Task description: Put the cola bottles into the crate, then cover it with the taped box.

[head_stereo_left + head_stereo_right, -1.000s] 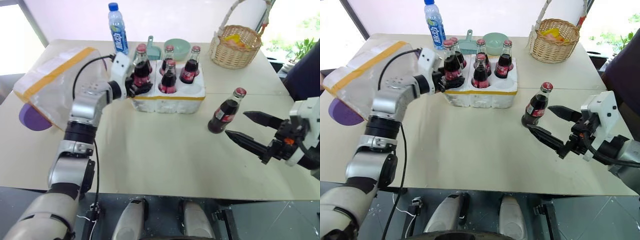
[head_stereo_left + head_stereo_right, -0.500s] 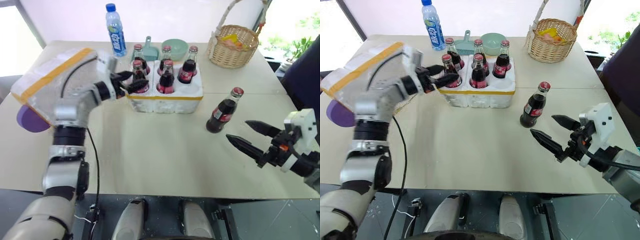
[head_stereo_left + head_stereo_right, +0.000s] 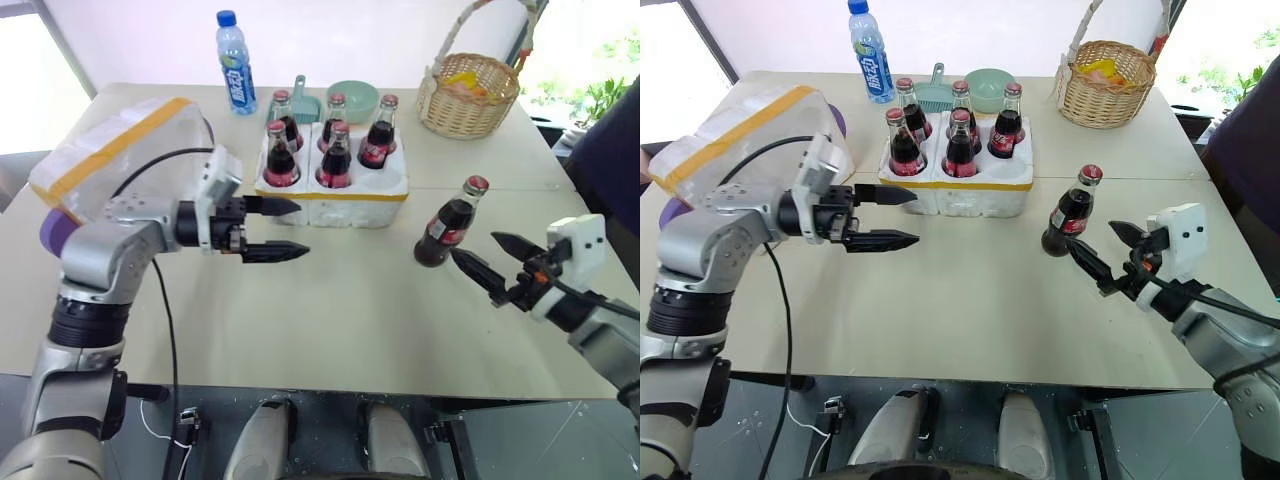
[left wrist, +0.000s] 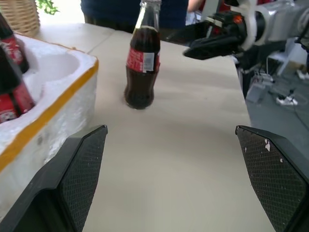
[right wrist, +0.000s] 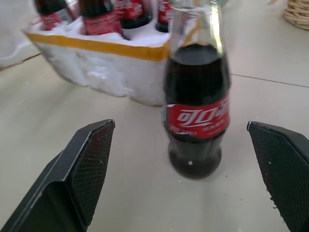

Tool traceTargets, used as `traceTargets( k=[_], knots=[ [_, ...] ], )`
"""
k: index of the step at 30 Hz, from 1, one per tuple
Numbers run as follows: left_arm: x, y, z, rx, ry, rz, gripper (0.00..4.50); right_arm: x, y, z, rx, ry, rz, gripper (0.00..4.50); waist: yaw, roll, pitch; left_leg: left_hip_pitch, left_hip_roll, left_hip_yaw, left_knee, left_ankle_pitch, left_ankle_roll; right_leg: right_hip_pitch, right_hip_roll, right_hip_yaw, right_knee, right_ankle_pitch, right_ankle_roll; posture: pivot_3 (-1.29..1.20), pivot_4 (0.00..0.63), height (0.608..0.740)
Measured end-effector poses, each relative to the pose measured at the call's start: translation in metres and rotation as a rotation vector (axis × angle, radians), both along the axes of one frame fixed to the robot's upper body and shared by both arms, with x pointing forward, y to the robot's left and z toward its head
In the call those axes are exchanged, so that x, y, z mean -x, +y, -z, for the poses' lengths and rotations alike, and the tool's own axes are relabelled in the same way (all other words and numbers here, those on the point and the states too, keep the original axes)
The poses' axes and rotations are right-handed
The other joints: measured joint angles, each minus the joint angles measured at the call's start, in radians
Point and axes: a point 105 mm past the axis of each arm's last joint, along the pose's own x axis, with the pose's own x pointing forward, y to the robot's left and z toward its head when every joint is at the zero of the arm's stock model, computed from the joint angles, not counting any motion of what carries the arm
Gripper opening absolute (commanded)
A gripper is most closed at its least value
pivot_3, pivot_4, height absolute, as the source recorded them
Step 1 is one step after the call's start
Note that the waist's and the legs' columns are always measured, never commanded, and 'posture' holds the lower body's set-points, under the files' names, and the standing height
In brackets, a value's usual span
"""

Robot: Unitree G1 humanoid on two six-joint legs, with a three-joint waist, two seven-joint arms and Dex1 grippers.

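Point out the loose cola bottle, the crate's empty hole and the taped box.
Loose cola bottle [image 3: 446, 227], left eye view, on its red label.
Crate's empty hole [image 3: 383, 182], left eye view, on the white foam hollow at the near right corner.
Taped box [image 3: 118, 141], left eye view, on the yellow tape band.

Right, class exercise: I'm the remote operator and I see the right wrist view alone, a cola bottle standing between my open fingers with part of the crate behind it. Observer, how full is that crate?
Observer: Five cola bottles stand in the crate; the near right hole is empty.
Operator: Where is the other gripper?
Observer: The left gripper is open beside the crate's near left corner, holding nothing.
Operator: And the taped box?
Observer: It sits at the table's left side, behind the left arm.
Operator: Is my bottle gripped yet?
Observer: No, the right gripper is open just short of the loose bottle.
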Motion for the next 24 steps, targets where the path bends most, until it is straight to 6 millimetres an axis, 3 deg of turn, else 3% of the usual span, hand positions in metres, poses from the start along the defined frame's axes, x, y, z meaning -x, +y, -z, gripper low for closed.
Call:
traceTargets(
  k=[4,17,19,22,24],
  knots=[
    [0.0,-0.006,0.001,0.015,-0.003,0.008,4.43,-0.012,-0.004,0.009,0.003,0.02,0.021,4.5,-0.001,0.0,0.0,0.0,0.0,0.0,0.0,0.0,0.0,0.0,0.0,0.0,0.0,0.0,0.0,0.0,0.15,0.734],
    [-0.002,-0.01,-0.001,0.03,-0.02,-0.004,4.43,-0.047,0.011,0.022,-0.067,0.02,-0.03,4.5,-0.007,0.0,0.0,0.0,0.0,0.001,0.0,0.0,0.0,-0.001,0.0,0.0,0.0,0.0,0.0,0.0,0.15,0.734],
    [-0.002,-0.012,-0.003,0.036,-0.024,0.001,4.5,-0.054,0.012,0.024,-0.084,0.021,-0.036,3.95,-0.007,0.0,0.0,0.0,0.0,0.001,0.0,0.0,0.0,-0.001,0.001,0.0,0.001,0.0,0.0,0.0,0.15,0.734],
    [-0.002,-0.012,-0.003,0.038,-0.024,0.001,4.5,-0.058,0.013,0.021,-0.089,0.0,-0.034,2.77,-0.008,0.001,0.0,0.0,0.0,0.001,-0.001,0.0,0.0,-0.001,0.001,0.0,0.001,0.0,0.0,0.0,0.15,0.734],
    [-0.003,-0.012,-0.003,0.038,-0.025,0.0,4.5,-0.059,0.013,0.02,-0.08,-0.004,-0.035,2.78,-0.009,0.001,0.0,0.0,0.0,0.001,-0.001,0.0,0.0,-0.001,0.001,0.0,0.001,0.0,0.0,0.0,0.15,0.734]
  ],
)
